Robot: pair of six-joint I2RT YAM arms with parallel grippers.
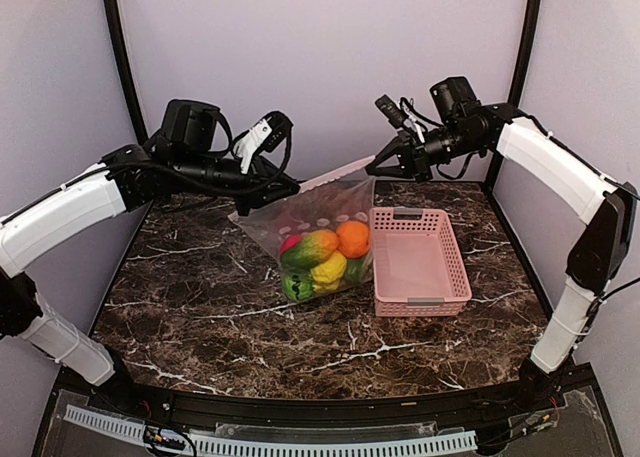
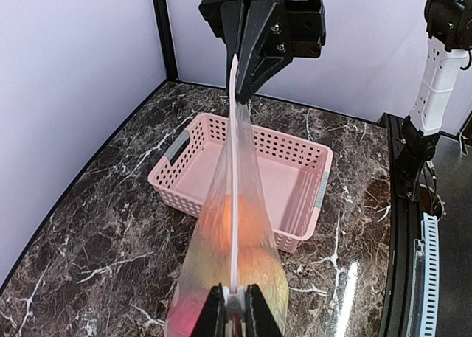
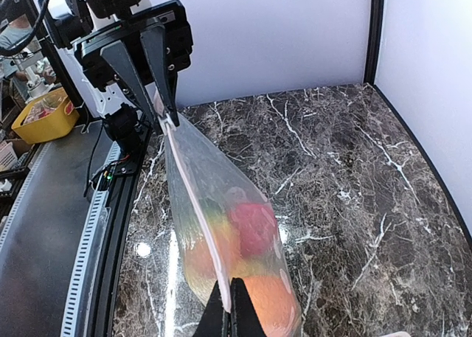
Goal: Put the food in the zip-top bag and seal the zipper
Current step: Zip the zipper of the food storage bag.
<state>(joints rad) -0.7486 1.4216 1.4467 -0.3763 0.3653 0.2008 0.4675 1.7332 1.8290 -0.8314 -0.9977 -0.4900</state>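
Zip-top bag [image 1: 320, 222] mid-table, held up by its mouth edge, belly sagging onto dark marble table [image 1: 200, 297]. Inside, piled at the bottom: orange [image 1: 352, 239], orange-green mango [image 1: 310, 249], yellow lemon [image 1: 328, 268], red-pink fruit [image 1: 290, 243], green piece [image 1: 296, 285] lowest; the rest hidden or blurred through the plastic. Zipper [image 1: 335, 174] pulled taut into one thin straight line, roughly level, both lips together in the wrist views. Left gripper [image 1: 297, 185] pinched tight on the zipper short of its left end, right gripper [image 1: 372, 165] pinched tight on its right end, both well above the table. Pink lattice basket [image 1: 420, 302] just right of the bag, bag's side against or nearly against its left wall, contact not clear.
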